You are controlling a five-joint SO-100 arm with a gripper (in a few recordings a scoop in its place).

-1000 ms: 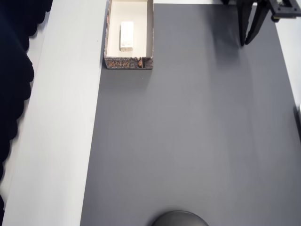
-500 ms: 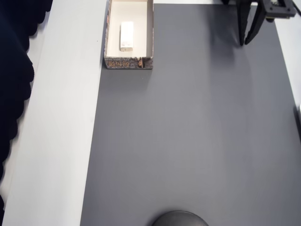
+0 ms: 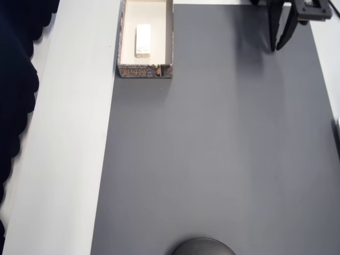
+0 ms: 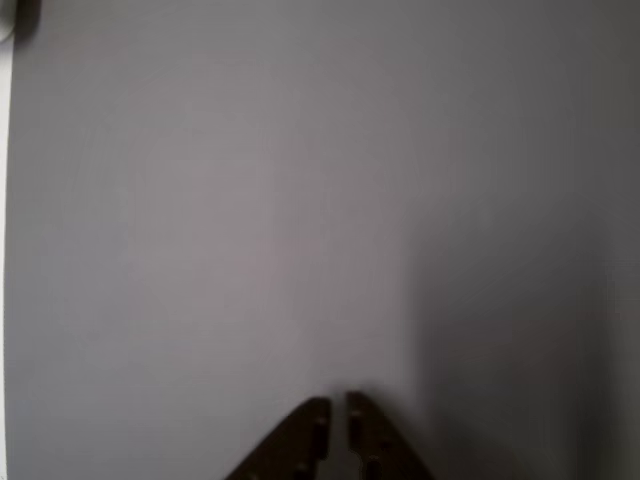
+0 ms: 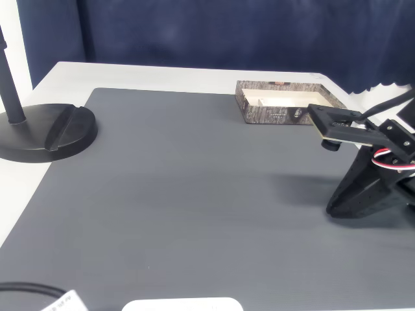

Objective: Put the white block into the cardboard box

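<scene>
The cardboard box [image 3: 144,71] stands at the top left of the overhead view, with cream inside and patterned outer walls. The white block [image 3: 143,40] lies flat on its floor, lengthwise. My black gripper [image 3: 276,49] hangs far to the right of the box, near the mat's top right corner, shut with nothing between its fingers. In the wrist view its fingertips [image 4: 338,408] nearly touch over bare grey mat. From the fixed view the box [image 5: 272,115] is at the back and the gripper [image 5: 334,208] points down to the mat in front of it; the box wall partly hides the block there.
A dark grey mat [image 3: 212,159] covers most of the white table [image 3: 69,159]. A black round stand base [image 5: 48,129] sits at the mat's far end from the box. A dark blue curtain [image 5: 194,32] lines the table edge.
The arm's wrist part has shifted slightly left in the overhead view; the fingers stay at nearly the same spot. Block and box have not moved.
</scene>
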